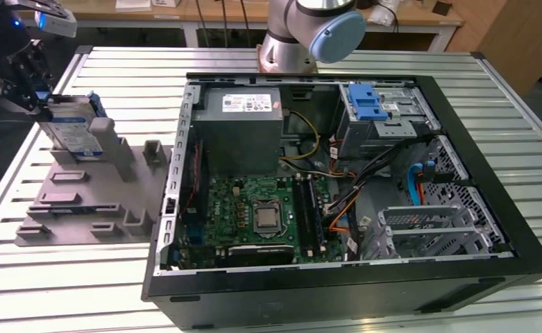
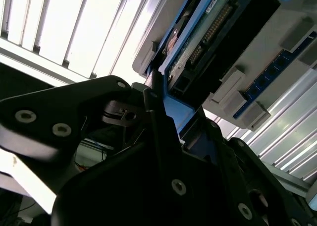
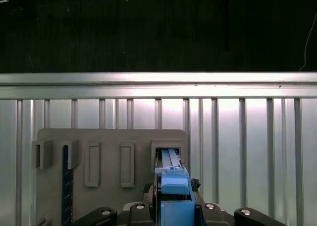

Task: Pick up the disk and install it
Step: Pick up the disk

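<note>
The table (image 1: 57, 277) is ribbed bare metal with a bright, smooth sheen. The holder (image 1: 85, 208) looks like matt grey plastic, while the disk (image 1: 70, 132) shows silvery metal, a paper label and a smooth blue plastic frame.

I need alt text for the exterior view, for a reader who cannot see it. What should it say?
At the exterior view's left, the gripper grips the disk, which stands on edge in a grey holder on a slatted metal table. At the exterior view's right lies an open computer case, showing its green motherboard and a blue latch.
</note>
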`<state>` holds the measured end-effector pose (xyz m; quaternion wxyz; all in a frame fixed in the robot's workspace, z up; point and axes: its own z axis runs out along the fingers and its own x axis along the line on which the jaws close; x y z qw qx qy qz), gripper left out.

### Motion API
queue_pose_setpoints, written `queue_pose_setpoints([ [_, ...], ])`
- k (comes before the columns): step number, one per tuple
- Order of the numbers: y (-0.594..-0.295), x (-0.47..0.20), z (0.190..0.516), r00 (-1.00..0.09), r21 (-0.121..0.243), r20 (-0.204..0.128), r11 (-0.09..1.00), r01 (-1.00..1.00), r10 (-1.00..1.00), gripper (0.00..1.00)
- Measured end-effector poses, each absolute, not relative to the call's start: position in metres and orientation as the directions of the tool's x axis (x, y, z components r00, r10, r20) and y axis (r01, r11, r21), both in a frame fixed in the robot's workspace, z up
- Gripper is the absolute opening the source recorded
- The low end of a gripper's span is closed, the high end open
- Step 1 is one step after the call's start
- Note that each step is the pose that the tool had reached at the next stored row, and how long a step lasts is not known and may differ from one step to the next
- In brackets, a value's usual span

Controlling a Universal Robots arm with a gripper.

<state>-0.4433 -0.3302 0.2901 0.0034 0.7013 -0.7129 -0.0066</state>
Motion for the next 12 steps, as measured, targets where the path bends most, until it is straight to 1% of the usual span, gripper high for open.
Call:
queue_pose_setpoints([
  [9,-0.3303,-0.4436,0.2901,-0.016,0.014,-0.004,0.016,-1.0,-1.0,0.38],
  [10,-0.3303,-0.4436,0.2901,-0.016,0.014,-0.004,0.016,-1.0,-1.0,0.44],
  [12,-0.3303,-0.4437,0.2901,-0.016,0.014,-0.004,0.016,-1.0,-1.0,0.44],
])
